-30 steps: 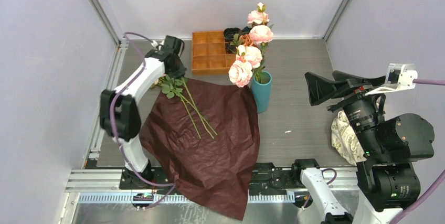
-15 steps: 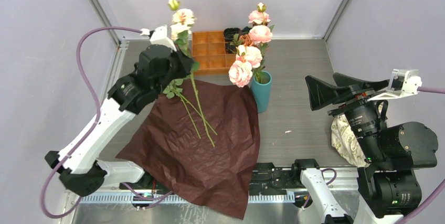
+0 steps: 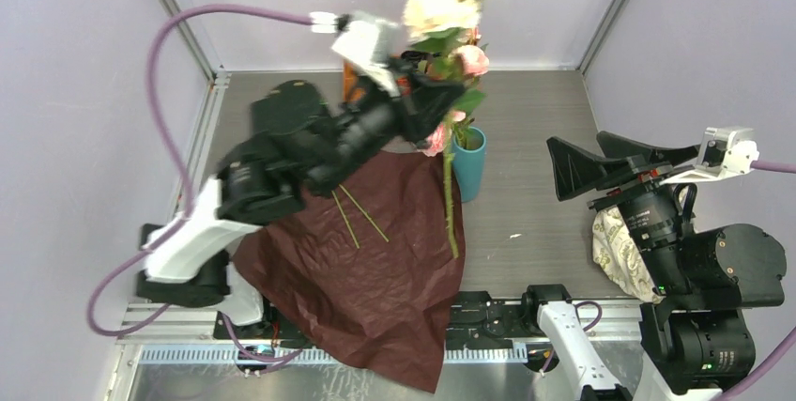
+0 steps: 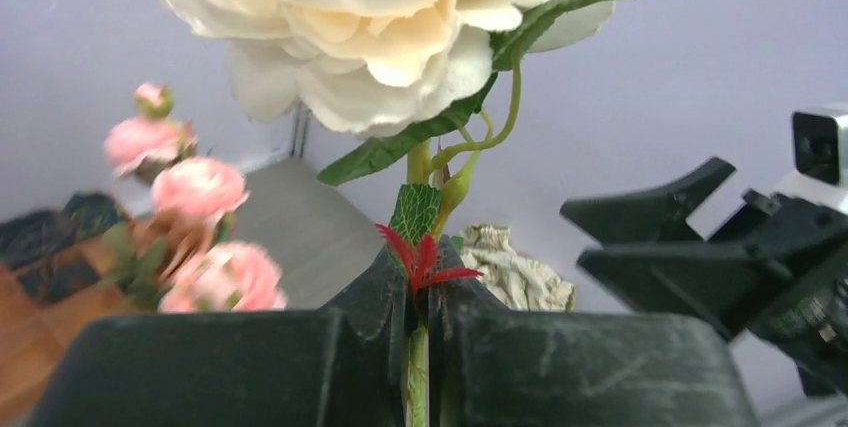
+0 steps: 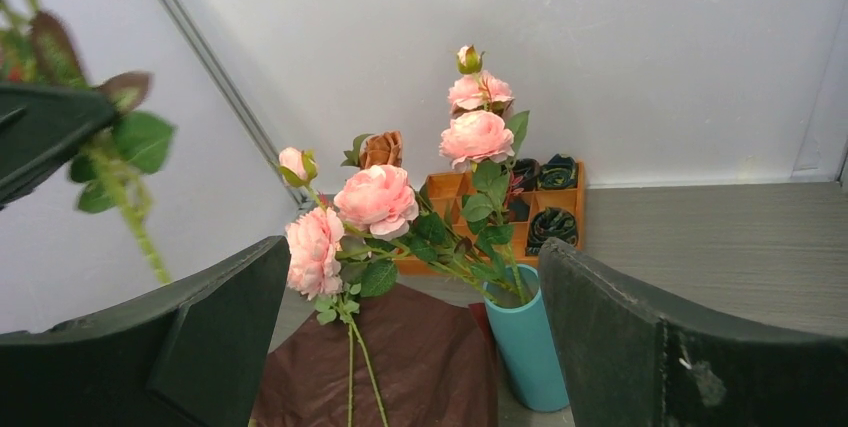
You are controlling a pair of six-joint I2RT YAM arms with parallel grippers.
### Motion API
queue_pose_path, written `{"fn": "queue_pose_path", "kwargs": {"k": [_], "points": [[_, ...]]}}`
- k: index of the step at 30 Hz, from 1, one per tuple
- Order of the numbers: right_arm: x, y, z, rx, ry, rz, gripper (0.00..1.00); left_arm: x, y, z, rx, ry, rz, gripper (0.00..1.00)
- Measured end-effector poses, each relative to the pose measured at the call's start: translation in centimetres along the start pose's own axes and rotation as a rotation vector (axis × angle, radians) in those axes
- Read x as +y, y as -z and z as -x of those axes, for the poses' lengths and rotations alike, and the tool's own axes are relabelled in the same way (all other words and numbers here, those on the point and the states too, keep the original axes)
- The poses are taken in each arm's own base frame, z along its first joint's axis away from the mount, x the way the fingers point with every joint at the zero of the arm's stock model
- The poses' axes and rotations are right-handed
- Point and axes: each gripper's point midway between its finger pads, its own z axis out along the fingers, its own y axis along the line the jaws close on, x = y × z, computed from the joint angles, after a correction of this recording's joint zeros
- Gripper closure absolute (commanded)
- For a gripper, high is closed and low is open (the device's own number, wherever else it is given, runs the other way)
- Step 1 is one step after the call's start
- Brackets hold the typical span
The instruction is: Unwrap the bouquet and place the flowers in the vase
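**Left gripper** [image 4: 418,297]: jaws pinched narrow on one green stem [image 3: 450,204], gripped just under the leaves. The cream rose [image 4: 400,17] stands directly above the fingertips. The grip looks centred, with no visible tilt between the pads.

**Below the gripper:** the stem hangs long, and its foot ends low beside the vase [image 3: 467,164], outside the mouth. The vase stands below and a little beyond the fingertips. It is already crowded with pink roses [image 5: 378,199].

**Assessment of the step in hand:** insertion of this flower.
- The foot of the stem must clear the rim, so lift before any sideways travel.
- Bring the foot over the free part of the mouth, then lower straight down.
- Blooms already seated lean toward the gripper; brushing them risks tipping the light vase.
- Let go only once the stem is well inside.

**Under and behind the gripper:** the wrapping paper [image 3: 375,288] lies opened flat, with two more stems [image 3: 357,218] on it awaiting transfer.

**Further off:** the orange tray [image 5: 560,209] sits past the vase.

**Far across from the gripper:** the right gripper [image 3: 577,146] is spread wide and empty, above a beige cloth [image 3: 619,251].
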Motion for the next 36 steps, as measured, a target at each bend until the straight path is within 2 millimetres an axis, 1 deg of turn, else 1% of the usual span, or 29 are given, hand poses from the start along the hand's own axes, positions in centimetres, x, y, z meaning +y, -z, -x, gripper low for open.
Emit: {"fn": "queue_pose_path", "kwargs": {"k": [1,2,4,5,7,8,9,11,13,14,15,17,22,23,25,29,33,36], "points": [[0.0,0.1,0.1,-0.003,0.002,-0.001,0.0,-1.2,-1.5,-0.1,-0.013,-0.019,-0.013,0.99],[0.0,0.2,0.1,-0.006,0.004,-0.002,0.01,-1.9,-2.7,-0.4,-0.021,-0.041,-0.017,0.99],[0.1,0.6,0.3,-0.017,0.008,-0.003,0.0,-2.7,-5.7,-2.7,-0.02,-0.125,-0.005,1.0],[0.2,0.7,0.4,-0.022,0.01,-0.003,0.0,-2.8,-7.2,-4.4,-0.01,-0.181,0.008,1.0],[0.4,1.1,0.8,-0.036,0.016,0.0,0.01,-2.5,-9.4,-7.6,0.008,-0.277,0.033,1.0],[0.5,1.3,1.1,-0.044,0.019,0.003,0.01,-2.2,-10.6,-9.7,0.021,-0.336,0.043,1.0],[0.7,1.5,1.3,-0.051,0.021,0.006,0.01,-1.8,-11.5,-11.8,0.034,-0.391,0.052,1.0],[0.9,1.8,1.6,-0.062,0.026,0.01,0.01,-1.1,-12.6,-14.9,0.057,-0.475,0.065,1.0],[1.1,2.3,2.0,-0.075,0.032,0.011,0.01,-0.4,-13.6,-16.9,0.059,-0.528,0.076,1.0],[1.1,2.4,2.1,-0.079,0.035,0.011,0.01,-0.3,-14.0,-17.3,0.053,-0.542,0.077,1.0],[1.1,2.5,2.1,-0.084,0.038,0.011,0.01,-0.2,-14.3,-17.3,0.04,-0.548,0.08,1.0],[1.1,2.7,2.2,-0.087,0.044,0.007,0.01,-0.1,-14.8,-16.4,0.001,-0.551,0.085,1.0],[1.0,2.7,2.1,-0.085,0.047,0.004,0.01,0.9,-15.6,-11.3,-0.16,-0.52,0.13,1.0],[1.0,2.7,2.1,-0.084,0.048,0.003,0.0,1.3,-15.8,-10.2,-0.197,-0.508,0.143,1.0],[1.0,2.8,2.1,-0.083,0.049,0.003,0.01,2.2,-16.0,-8.7,-0.246,-0.495,0.166,1.0],[1.0,2.7,2.0,-0.081,0.049,0.002,0.0,5.0,-16.4,-5.9,-0.327,-0.468,0.225,1.0],[1.0,2.7,2.0,-0.078,0.049,0.002,0.01,7.1,-16.6,-4.1,-0.382,-0.436,0.268,1.0],[0.9,2.6,1.8,-0.074,0.047,0.002,0.01,7.8,-16.6,-3.6,-0.396,-0.433,0.282,1.0]]}}
